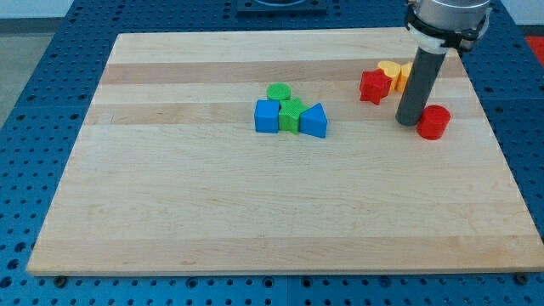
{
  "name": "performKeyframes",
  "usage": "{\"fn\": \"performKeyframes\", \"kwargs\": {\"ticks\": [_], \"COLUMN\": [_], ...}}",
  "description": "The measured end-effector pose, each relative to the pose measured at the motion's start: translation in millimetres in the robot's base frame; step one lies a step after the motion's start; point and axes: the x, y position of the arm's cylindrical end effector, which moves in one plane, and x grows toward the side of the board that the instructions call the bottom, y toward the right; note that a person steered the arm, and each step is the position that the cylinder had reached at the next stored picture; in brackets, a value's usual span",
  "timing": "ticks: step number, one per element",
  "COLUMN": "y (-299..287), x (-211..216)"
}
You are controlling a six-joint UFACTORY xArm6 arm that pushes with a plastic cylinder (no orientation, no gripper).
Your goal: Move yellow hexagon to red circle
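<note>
My tip (408, 121) rests on the table (212, 221) in the right half of the view, touching or just beside the red circle (433, 122), which sits at its 3 o'clock. There is no end effector that opens or shuts here, only the bare rod, and it holds nothing.

The yellow hexagon (405, 75) is at about 12 o'clock from my tip, partly hidden behind the rod, so I cannot see its full outline. A second yellow block (388, 70) lies just beside it at its 9 o'clock, shape unclear, and a red block (372, 87) sits touching that pair at their 7 o'clock.

So the hexagon lies up the view from the circle, at roughly its 11 o'clock. I judge the tip must go round to the far side of the hexagon, at its 12 o'clock, and push down toward 5 o'clock. The rod stands at the circle's 9 o'clock now, not between it and the hexagon.
</note>
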Motion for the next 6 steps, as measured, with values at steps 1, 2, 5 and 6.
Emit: {"fn": "performKeyframes", "kwargs": {"ticks": [1, 2, 5, 6], "y": [1.8, -4.1, -67.9, -79.4], "x": [0.2, -3.0, -16.6, -29.4]}}
